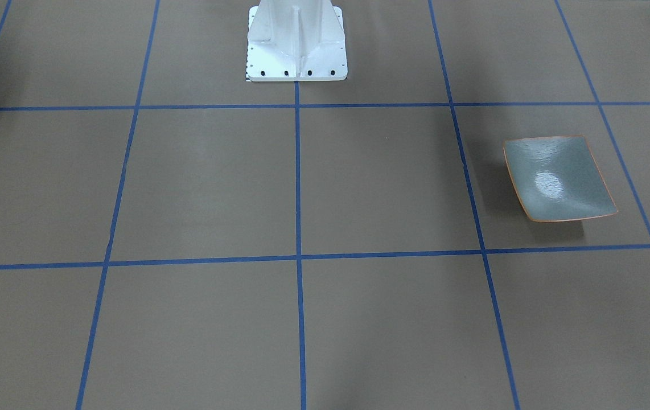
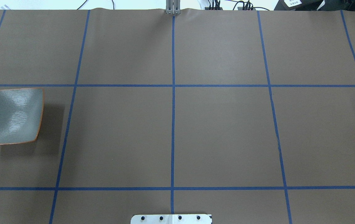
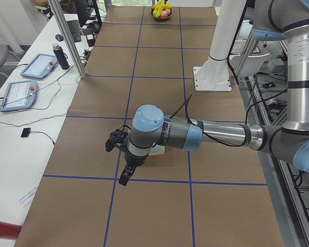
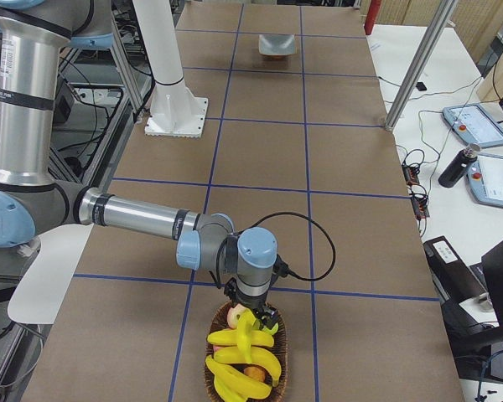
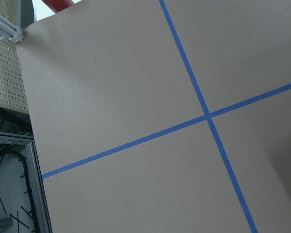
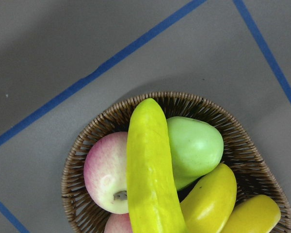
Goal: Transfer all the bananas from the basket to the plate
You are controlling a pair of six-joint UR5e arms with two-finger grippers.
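Exterior right view: right gripper [image 4: 253, 318] low over the bananas [image 4: 239, 364].
They lie in the basket [image 6: 99, 124], which the right wrist view cuts off at 6 o'clock. At the overhead view's 9 o'clock sits the plate [image 2: 9, 116]. The left gripper [image 3: 124, 178] hangs beside it, its arm hiding most of it. Both grippers' jaws are open.

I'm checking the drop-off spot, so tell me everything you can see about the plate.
The plate is a square dish, glossy grey-green with a thin orange rim and upturned edges; it looks like glazed ceramic, with glare across its middle. It is empty and sits level on the brown table cover, inside one blue-taped square on the robot's left. Nothing else touches it.
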